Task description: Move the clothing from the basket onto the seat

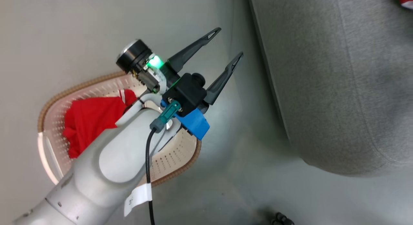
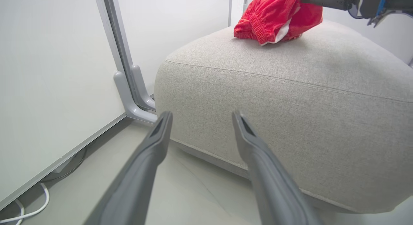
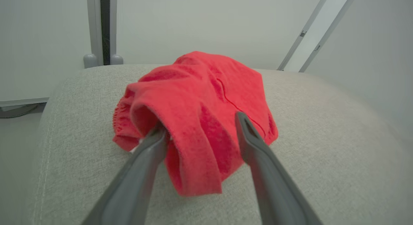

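My head camera looks steeply down, basket [image 1: 171, 158] left, seat [image 1: 338, 89] right. My left wrist camera faces the seat's side from low; my right sits close over its top. Both share the red garment [image 2: 274, 15].

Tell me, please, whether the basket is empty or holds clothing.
Not empty: a crumpled red garment lies inside the basket, partly hidden by the left forearm.

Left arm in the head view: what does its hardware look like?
Pale grey rounded forearm; a black cable with a white paper tag runs to a teal connector. The wrist carries a black block, blue bracket and green light. The left gripper has two long, dark, tapered fingers.
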Controlling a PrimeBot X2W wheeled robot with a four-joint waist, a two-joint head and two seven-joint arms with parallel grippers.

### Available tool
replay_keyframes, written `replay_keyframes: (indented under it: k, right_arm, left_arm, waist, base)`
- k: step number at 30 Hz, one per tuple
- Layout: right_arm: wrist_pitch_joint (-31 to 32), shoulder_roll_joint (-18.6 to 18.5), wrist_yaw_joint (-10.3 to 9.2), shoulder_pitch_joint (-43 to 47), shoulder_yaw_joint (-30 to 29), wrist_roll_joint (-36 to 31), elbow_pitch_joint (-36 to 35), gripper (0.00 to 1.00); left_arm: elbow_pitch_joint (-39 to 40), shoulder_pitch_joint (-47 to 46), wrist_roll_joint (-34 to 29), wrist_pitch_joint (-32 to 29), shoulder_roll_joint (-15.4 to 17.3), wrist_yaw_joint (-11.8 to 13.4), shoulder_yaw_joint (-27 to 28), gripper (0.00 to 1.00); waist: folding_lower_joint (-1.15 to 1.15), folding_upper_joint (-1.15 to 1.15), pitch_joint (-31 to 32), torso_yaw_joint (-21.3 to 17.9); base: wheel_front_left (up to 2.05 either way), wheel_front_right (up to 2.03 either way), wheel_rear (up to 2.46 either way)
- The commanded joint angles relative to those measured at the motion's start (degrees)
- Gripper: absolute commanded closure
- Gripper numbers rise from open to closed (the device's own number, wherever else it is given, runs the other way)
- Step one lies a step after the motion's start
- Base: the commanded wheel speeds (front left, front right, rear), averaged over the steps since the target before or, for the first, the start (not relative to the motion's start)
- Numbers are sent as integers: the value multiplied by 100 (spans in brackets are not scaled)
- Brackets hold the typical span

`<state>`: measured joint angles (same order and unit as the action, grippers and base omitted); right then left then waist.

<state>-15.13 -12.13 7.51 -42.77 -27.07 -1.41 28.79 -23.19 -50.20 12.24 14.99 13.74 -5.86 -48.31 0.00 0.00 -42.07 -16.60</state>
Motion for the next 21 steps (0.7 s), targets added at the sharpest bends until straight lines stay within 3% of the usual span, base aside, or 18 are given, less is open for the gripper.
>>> replay_keyframes:
  k: [1, 11, 21]
  right_arm:
    - [-3, 17, -3, 336, 59, 96, -155, 0]
    - [-3, 118, -3, 1449, 641, 423, -907, 0]
    - [-2, 370, -2, 2241, 1516, 514, -1523, 0]
  left_arm:
    - [77, 237, 65, 26, -45, 58, 118, 0]
    - [401, 1300, 312, 26, -154, 292, 1104, 0]
    - [698, 2449, 225, 22, -258, 282, 2382, 0]
  waist:
    - [0, 0, 492, 61]
    - [0, 0, 1673, 311]
    - [0, 0, 2642, 664]
  base:
    - [0, 0, 0]
    - [0, 0, 0]
    - [0, 0, 0]
